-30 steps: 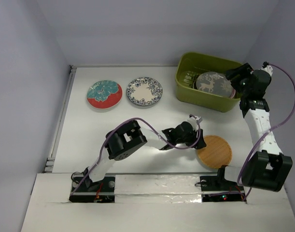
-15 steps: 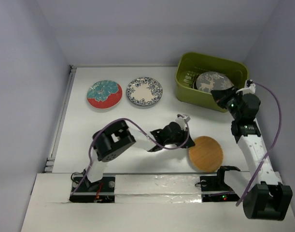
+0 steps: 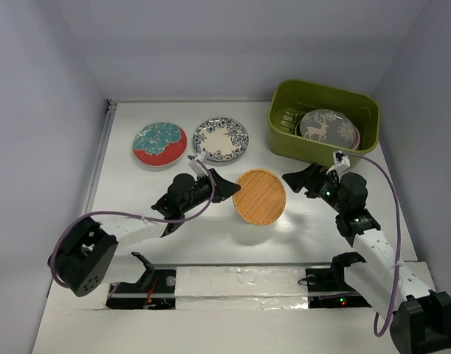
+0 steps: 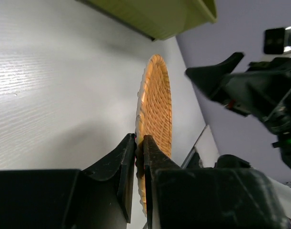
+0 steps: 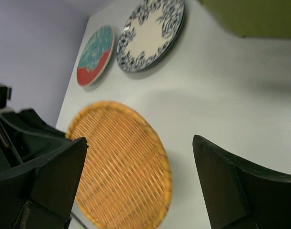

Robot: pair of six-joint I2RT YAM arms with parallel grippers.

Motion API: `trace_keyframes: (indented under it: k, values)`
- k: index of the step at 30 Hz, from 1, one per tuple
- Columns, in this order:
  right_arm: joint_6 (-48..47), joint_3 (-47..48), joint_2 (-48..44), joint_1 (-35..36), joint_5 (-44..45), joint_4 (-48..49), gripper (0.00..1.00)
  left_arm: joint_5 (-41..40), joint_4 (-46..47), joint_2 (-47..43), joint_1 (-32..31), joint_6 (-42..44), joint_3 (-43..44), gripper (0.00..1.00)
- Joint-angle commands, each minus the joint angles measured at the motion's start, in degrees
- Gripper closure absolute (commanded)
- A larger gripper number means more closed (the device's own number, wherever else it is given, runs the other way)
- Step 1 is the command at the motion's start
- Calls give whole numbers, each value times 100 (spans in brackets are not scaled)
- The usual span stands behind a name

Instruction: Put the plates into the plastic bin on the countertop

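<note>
My left gripper (image 4: 139,143) is clamped on the near rim of the orange woven plate (image 3: 260,196). The disc sticks out ahead of the jaws and hangs clear of the countertop (image 3: 136,199), with a shadow below it. My right gripper (image 3: 293,179) faces it from the other side with its jaws spread wide. The plate's far edge sits just in front of that gap but is not yet between the fingers.

This looks like a handover, and that is where it could go wrong. The left jaws hold only a thin bite of rim, though I can't quite tell how deep from the wrist view. A nudge from a right fingertip could lever the plate round or pop it loose. Opening the left jaws before the right ones have closed would drop it flat onto the countertop. The two grippers are also close enough to clip each other if I push in too far.

The plastic bin (image 3: 314,151) lies well beyond the right jaws, with the grey deer plate (image 3: 325,127) inside. The floral plate (image 3: 159,144) and the white-blue plate (image 3: 221,139) rest behind the left jaws.
</note>
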Motion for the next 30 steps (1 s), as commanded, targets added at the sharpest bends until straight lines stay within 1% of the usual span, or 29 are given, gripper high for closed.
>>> trace_keyframes:
  k: [1, 4, 6, 8, 9, 10, 11, 12, 13, 14, 15, 17, 18, 19, 20, 21, 22, 23, 24, 25, 26, 27, 28, 29, 30]
  values:
    - [-237, -68, 127, 392, -284, 525, 2, 502, 697, -486, 306, -400, -139, 100]
    - [-176, -208, 320, 481, -512, 859, 1, 591, 671, -803, 544, -514, -192, 100]
    - [-211, -218, 443, 639, -416, 912, 2, 748, 714, -944, 658, -602, -183, 100]
    - [-168, -331, 610, 640, -547, 1130, 4, 924, 837, -1032, 746, -734, -174, 100]
    - [-54, -393, 741, 700, -818, 1454, 12, 986, 803, -1041, 799, -743, -139, 100]
    - [17, -393, 743, 701, -942, 1588, 17, 986, 803, -1041, 799, -743, -113, 100]
    - [78, -437, 882, 701, -1074, 1763, 21, 1030, 837, -1024, 799, -778, -95, 100]
    - [183, -455, 970, 753, -1406, 2130, 26, 1048, 890, -1032, 799, -795, -95, 100]
    - [237, -394, 1154, 754, -1688, 2316, 29, 1074, 960, -1032, 851, -857, -86, 100]
    - [237, -393, 1225, 754, -1691, 2318, 33, 1057, 978, -1041, 852, -857, -78, 100]
    - [324, -376, 1270, 754, -1812, 2466, 50, 1057, 978, -1032, 852, -875, -69, 100]
    - [430, -367, 1288, 754, -1840, 2652, 68, 1057, 795, -1024, 852, -822, 10, 100]
    - [526, -324, 1235, 754, -1823, 2705, 89, 1031, 672, -1015, 852, -700, 106, 100]
    - [579, -288, 1174, 754, -1727, 2705, 98, 978, 497, -1032, 904, -603, 168, 95]
    - [623, -244, 1086, 754, -1613, 2662, 100, 699, -18, -1076, 905, -480, 229, 82]
    - [615, -157, 877, 754, -1307, 2348, 100, 444, -337, -1111, 905, -323, 361, 77]
    - [563, 122, 761, 754, -1112, 2127, 100, 163, -679, -1163, 905, 18, 414, 73]
    - [510, 308, 673, 754, -910, 1864, 100, -458, -1257, -1268, 905, 161, 458, 67]
    - [362, 501, 585, 754, -482, 1331, 100, -751, -1498, -1313, 905, 293, 502, 63]
    - [264, 921, 480, 754, -260, 1099, 100, -989, -1692, -1366, 905, 494, 511, 59]
    - [203, 1142, 444, 754, -23, 870, 100, -1339, -1937, -1471, 905, 575, 503, 52]
    - [45, 1362, 418, 754, 475, 538, 100, -1612, -2027, -1533, 905, 654, 476, 49]
    - [-35, 1573, 417, 754, 767, 412, 100, -1772, -2115, -1568, 905, 715, 459, 46]
    - [-105, 1993, 496, 754, 1040, 281, 100, -2052, -2211, -1638, 905, 812, 441, 40]
    - [-210, 2232, 566, 554, 1530, -25, 100, -2150, -2238, -1630, 957, 848, 450, 37]
